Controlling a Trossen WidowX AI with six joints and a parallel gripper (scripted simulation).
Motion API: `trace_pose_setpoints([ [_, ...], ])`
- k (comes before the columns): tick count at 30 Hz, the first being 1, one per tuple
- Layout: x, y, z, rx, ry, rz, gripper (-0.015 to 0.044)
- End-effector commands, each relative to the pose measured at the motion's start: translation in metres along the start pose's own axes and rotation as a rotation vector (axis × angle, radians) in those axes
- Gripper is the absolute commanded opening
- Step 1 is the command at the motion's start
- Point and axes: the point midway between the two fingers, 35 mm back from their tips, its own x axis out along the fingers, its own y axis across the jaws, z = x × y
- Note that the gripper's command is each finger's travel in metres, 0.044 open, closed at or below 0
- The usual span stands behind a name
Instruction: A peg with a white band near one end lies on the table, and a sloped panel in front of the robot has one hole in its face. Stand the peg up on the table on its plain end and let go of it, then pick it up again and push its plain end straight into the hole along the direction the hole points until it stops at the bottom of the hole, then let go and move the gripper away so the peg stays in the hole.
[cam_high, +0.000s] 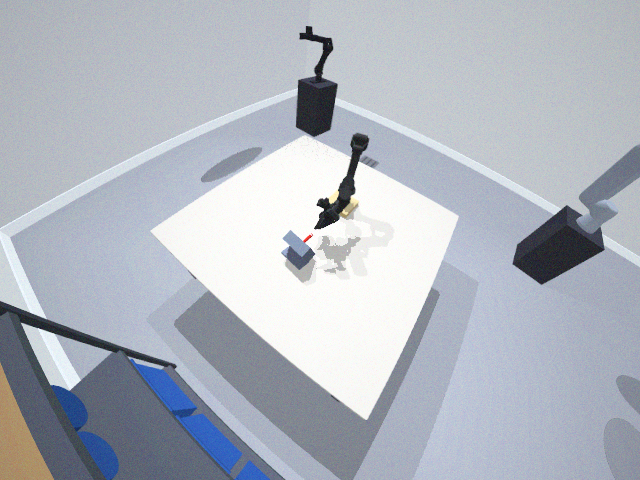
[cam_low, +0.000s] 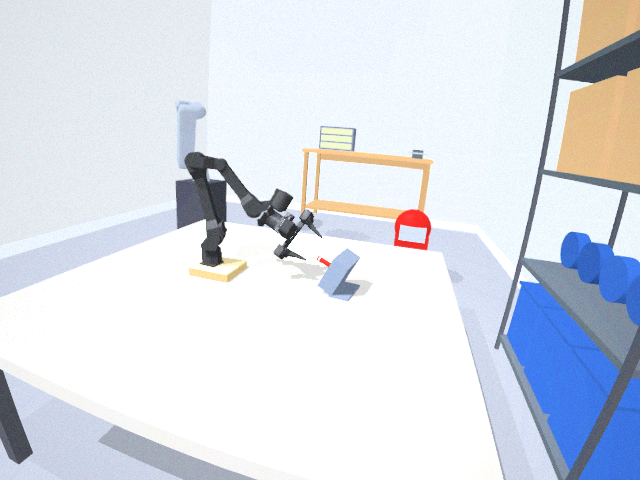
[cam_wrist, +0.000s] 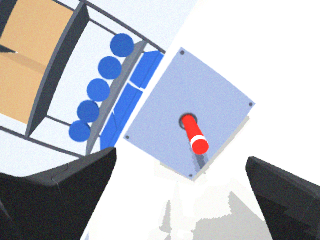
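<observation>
The red peg (cam_high: 308, 238) (cam_low: 323, 259) (cam_wrist: 194, 134) with a white band near its outer end sticks out of the hole in the sloped blue-grey panel (cam_high: 295, 244) (cam_low: 338, 268) (cam_wrist: 167, 114). Its plain end is inside the hole. My gripper (cam_high: 319, 224) (cam_low: 308, 241) (cam_wrist: 182, 159) is open and empty. It is drawn back from the peg, on the robot's side of the panel, with the fingers spread wide at either side of the wrist view and not touching the peg.
The arm's base stands on a tan plate (cam_high: 347, 205) (cam_low: 217, 269) on the white table (cam_high: 310, 320) (cam_low: 258, 351). A shelf rack with blue bins (cam_low: 568, 330) stands off the table's side. A wooden side table (cam_low: 367, 178) and a red object (cam_low: 412, 230) stand beyond.
</observation>
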Motion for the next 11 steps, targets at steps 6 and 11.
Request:
trace_pose_setpoints([
  [6,-0.0089,0.0002,-0.0002,0.004,-0.001,-0.001,0.0440],
  [11,-0.0133,0.0004,-0.0002,0.003,0.000,-0.001,0.0440],
])
